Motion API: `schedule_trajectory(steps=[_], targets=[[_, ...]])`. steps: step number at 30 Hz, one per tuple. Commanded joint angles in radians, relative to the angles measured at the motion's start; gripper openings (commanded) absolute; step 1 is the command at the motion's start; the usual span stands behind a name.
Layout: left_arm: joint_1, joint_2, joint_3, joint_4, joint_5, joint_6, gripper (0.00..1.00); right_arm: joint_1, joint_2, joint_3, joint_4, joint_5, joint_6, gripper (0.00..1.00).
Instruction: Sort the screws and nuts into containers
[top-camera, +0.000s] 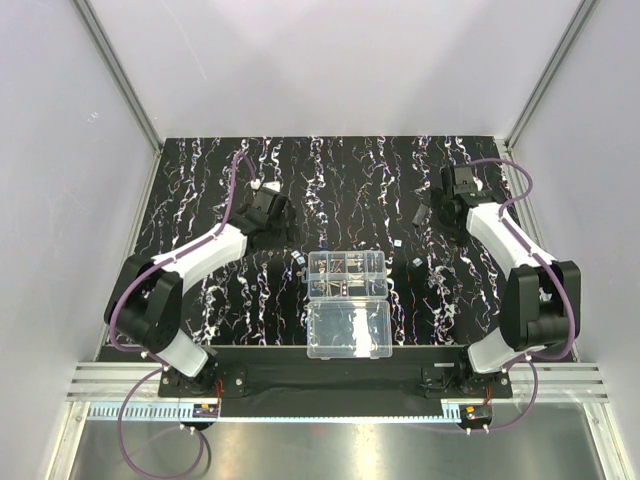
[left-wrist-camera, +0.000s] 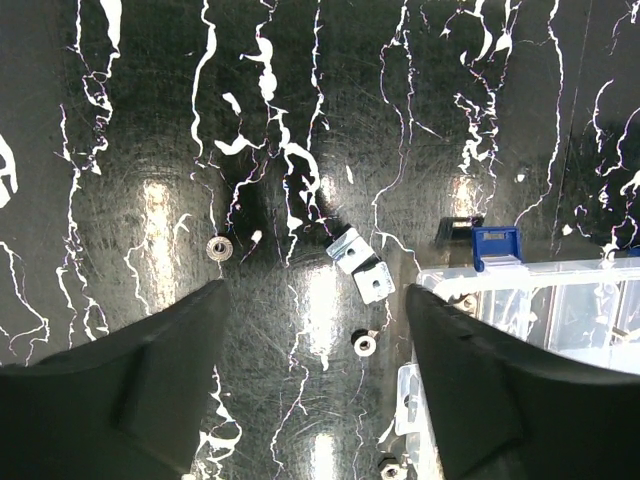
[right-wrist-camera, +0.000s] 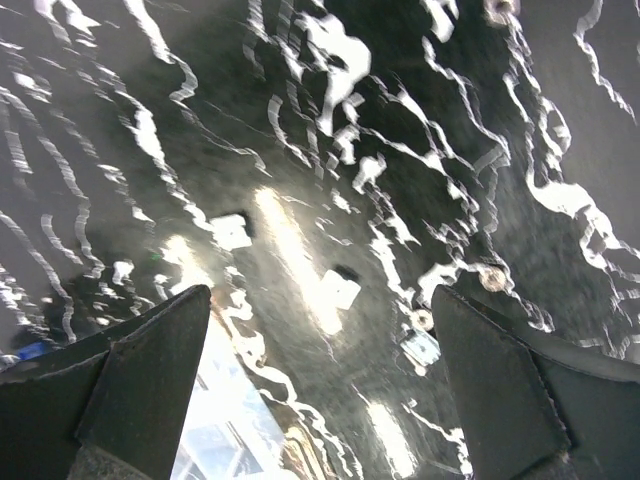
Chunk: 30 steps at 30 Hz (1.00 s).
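Observation:
The clear organizer box (top-camera: 347, 275) lies open at the mat's near middle, several of its cells holding small metal bits. My left gripper (top-camera: 274, 228) hovers open and empty left of it. In the left wrist view my left gripper (left-wrist-camera: 315, 295) has two square nuts (left-wrist-camera: 362, 265), a small round nut (left-wrist-camera: 365, 345) and a washer-like nut (left-wrist-camera: 218, 247) ahead of it, with the box corner (left-wrist-camera: 560, 300) at right. My right gripper (top-camera: 428, 212) hovers open and empty at the far right. In the right wrist view my right gripper (right-wrist-camera: 320, 295) is above a square nut (right-wrist-camera: 340, 290) and other bits (right-wrist-camera: 420, 347).
The plain lid half (top-camera: 350, 330) lies toward the near edge. A blue latch (left-wrist-camera: 497, 243) sits on the box rim. Loose bits lie left (top-camera: 300, 258) and right (top-camera: 415, 261) of the box. Grey walls and aluminium posts enclose the black streaked mat (top-camera: 200, 180).

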Motion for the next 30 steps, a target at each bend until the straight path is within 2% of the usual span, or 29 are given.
schedule_trajectory(steps=[1, 5, 7, 11, 19, 27, 30], targets=[[-0.001, -0.041, 0.016, 0.031, 0.018, 0.009, 0.82, -0.005, -0.054, -0.045, -0.094, 0.080, 0.048, 1.00], [-0.002, -0.064, 0.034, 0.011, 0.038, 0.013, 0.87, -0.007, -0.163, -0.176, -0.137, 0.153, 0.129, 1.00], [-0.002, -0.080, 0.042, 0.002, 0.041, 0.015, 0.99, -0.005, -0.214, -0.245, -0.128, 0.150, 0.151, 0.99], [-0.001, -0.117, 0.042, -0.011, 0.053, 0.021, 0.99, -0.005, -0.219, -0.299, -0.055, 0.109, 0.177, 0.99], [-0.002, -0.136, 0.029, -0.014, 0.045, 0.028, 0.99, -0.002, -0.156, -0.355, 0.082, -0.060, 0.081, 0.78], [-0.001, -0.119, 0.032, -0.017, 0.053, 0.028, 0.99, 0.002, -0.088, -0.371, 0.096, -0.112, 0.076, 0.79], [-0.002, -0.113, 0.034, -0.020, 0.053, 0.028, 0.99, 0.009, -0.073, -0.374, 0.108, -0.144, 0.082, 0.75]])
